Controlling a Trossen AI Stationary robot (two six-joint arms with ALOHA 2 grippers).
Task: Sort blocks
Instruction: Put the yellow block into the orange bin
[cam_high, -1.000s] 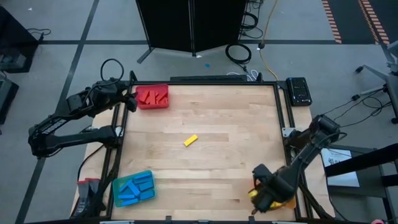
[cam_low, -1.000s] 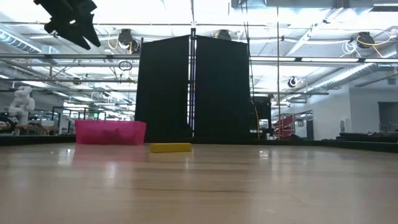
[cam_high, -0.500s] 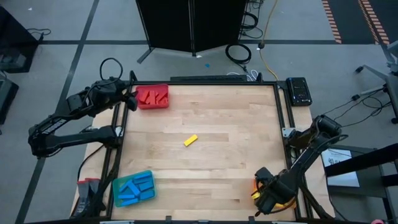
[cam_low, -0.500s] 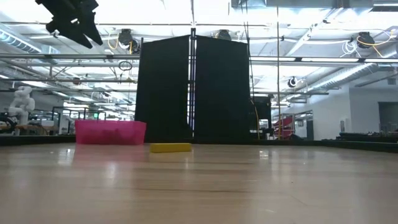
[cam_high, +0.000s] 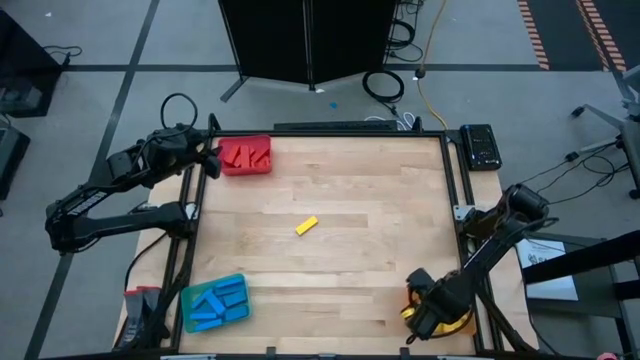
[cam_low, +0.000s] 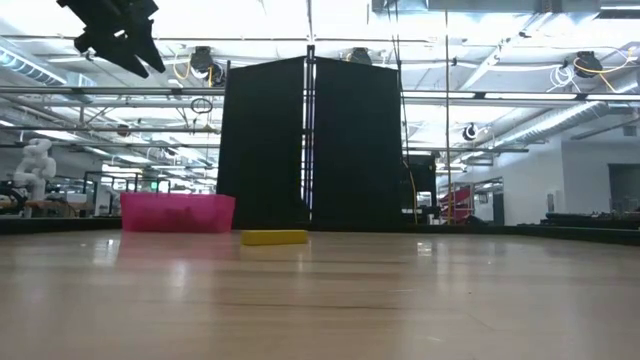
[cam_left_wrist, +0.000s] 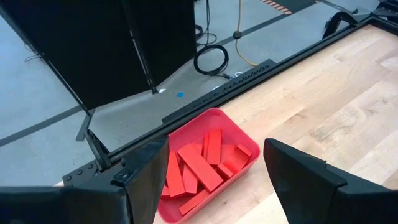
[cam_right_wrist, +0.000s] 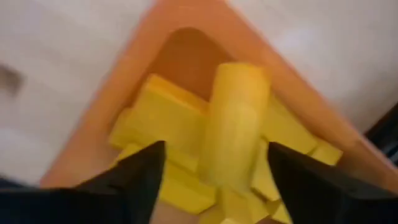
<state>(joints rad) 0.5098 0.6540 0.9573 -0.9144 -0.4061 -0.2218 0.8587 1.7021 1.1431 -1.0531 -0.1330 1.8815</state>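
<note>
My right gripper (cam_high: 427, 310) hangs pointing down over the orange tray (cam_right_wrist: 112, 93) at the table's near right corner. It is open. Between its fingers, apart from both, a blurred yellow block (cam_right_wrist: 235, 118) sits over the pile of yellow blocks (cam_right_wrist: 163, 121) in the tray. One more yellow block (cam_high: 307, 226) lies flat mid-table, also seen in the low view (cam_low: 274, 237). My left gripper (cam_left_wrist: 214, 158) waits open, high above the red tray (cam_left_wrist: 245, 140) of red blocks (cam_left_wrist: 199, 165) at the far left. The blue tray (cam_high: 214, 302) with blue blocks stands near left.
A black frame (cam_high: 452, 180) runs along the table's edges. A dark device (cam_high: 482, 146) lies at the far right corner. A black panel (cam_low: 310, 140) stands behind the far edge. The wooden top (cam_high: 340, 260) between the trays bears only the single yellow block.
My right gripper has sunk toward the orange tray at the near right corner. The yellow block mid-table and my left arm have stayed put.
</note>
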